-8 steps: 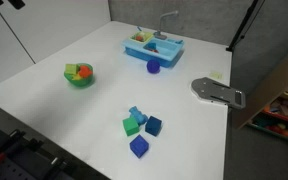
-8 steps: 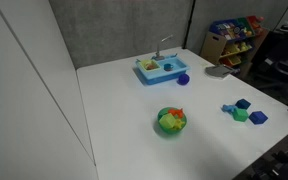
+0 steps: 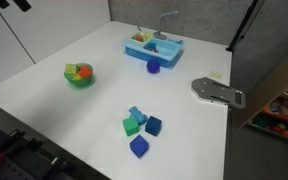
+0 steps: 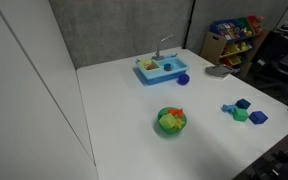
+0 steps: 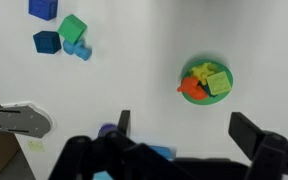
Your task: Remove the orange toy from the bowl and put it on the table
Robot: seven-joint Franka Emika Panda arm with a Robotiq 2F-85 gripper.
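The green bowl (image 3: pixel 80 75) stands on the white table (image 3: pixel 44 100) and also shows in an exterior view (image 4: pixel 171 121) and the wrist view (image 5: pixel 206 82). The orange toy (image 5: pixel 193 90) lies in the bowl beside a yellow-green piece (image 5: pixel 218 82) (image 4: pixel 165 118); it shows in both exterior views (image 3: pixel 74 71). My gripper (image 5: pixel 184 128) is open and empty, high above the table, with the bowl just beyond its fingers in the wrist view. The arm is partly seen in the exterior views.
A light-blue toy sink (image 3: pixel 152 46) with a small blue-purple toy (image 3: pixel 153 66) in front stands at the far side. Several blue and green blocks (image 3: pixel 139 125) lie near the front. A grey flat plate (image 3: pixel 216 92) lies at the table's edge.
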